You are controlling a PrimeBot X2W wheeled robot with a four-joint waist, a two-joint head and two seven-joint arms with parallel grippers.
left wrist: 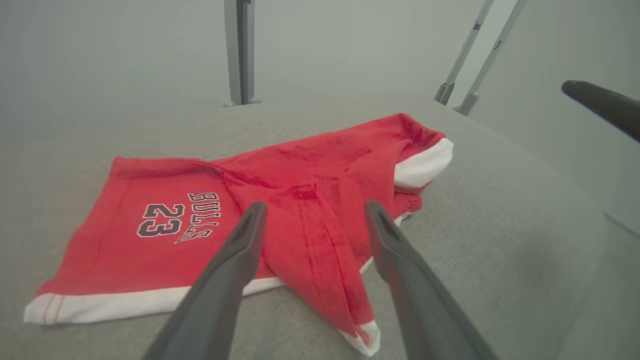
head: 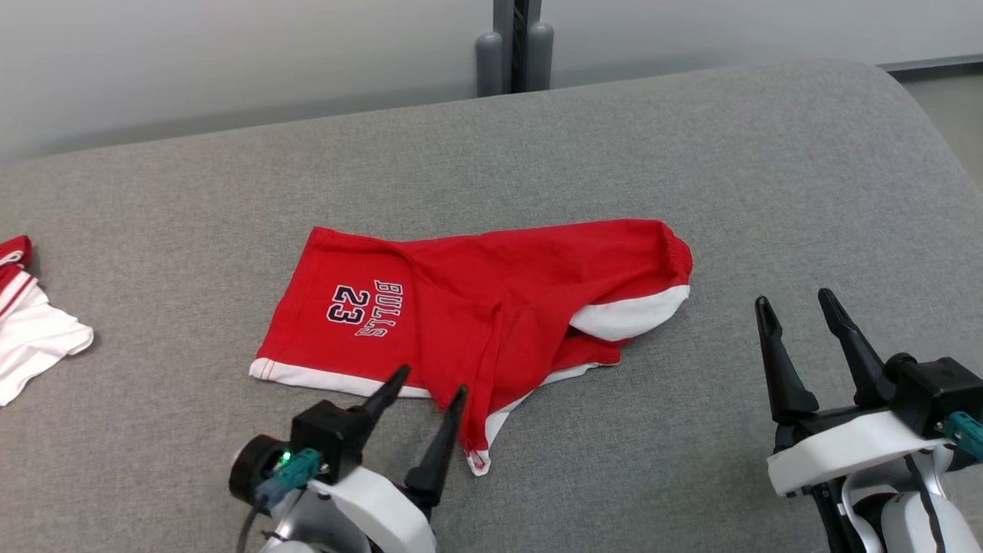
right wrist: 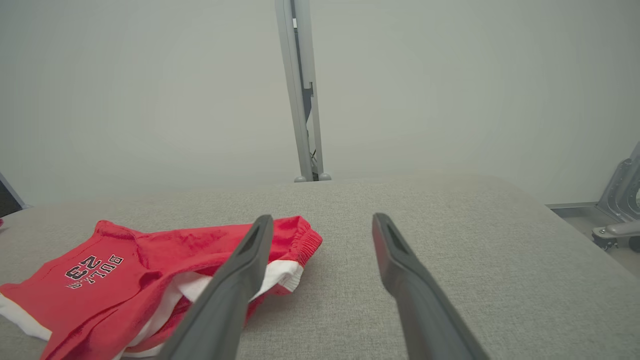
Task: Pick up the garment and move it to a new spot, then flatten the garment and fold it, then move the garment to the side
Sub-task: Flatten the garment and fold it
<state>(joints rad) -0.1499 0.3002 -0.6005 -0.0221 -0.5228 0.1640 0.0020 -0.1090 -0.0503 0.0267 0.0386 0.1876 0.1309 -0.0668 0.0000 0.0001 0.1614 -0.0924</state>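
Table [head: 729,153]: grey, cloth-covered, spans the whole head view; carries everything here.
Garment [head: 476,299]: red shorts with white trim and a "BULLS 23" print, lying mid-table. Left leg flat; right part bunched and folded over, showing white lining. One pointed corner trails toward the near edge.
Second cloth [head: 31,338]: red and white, at the far-left edge of the table, well apart from the shorts.
Step in hand: probably the first pick-up, since the shorts look rumpled and unfolded; could equally be the start of flattening.
Next move: likely calls for lowering the left claw onto the near hem and pinching a single layer of cloth, not the whole ridge.
Left claw [head: 431,380]: released, fingers moderately apart, grasping nothing. Points at the near hem and straddles the raised fold in the left wrist view [left wrist: 315,204]. Contact with the cloth cannot be told.
Right claw [head: 792,297]: released, fingers apart, empty. Sits right of the shorts over bare table, near the bunched waistband in its own view [right wrist: 322,217], apart from it.
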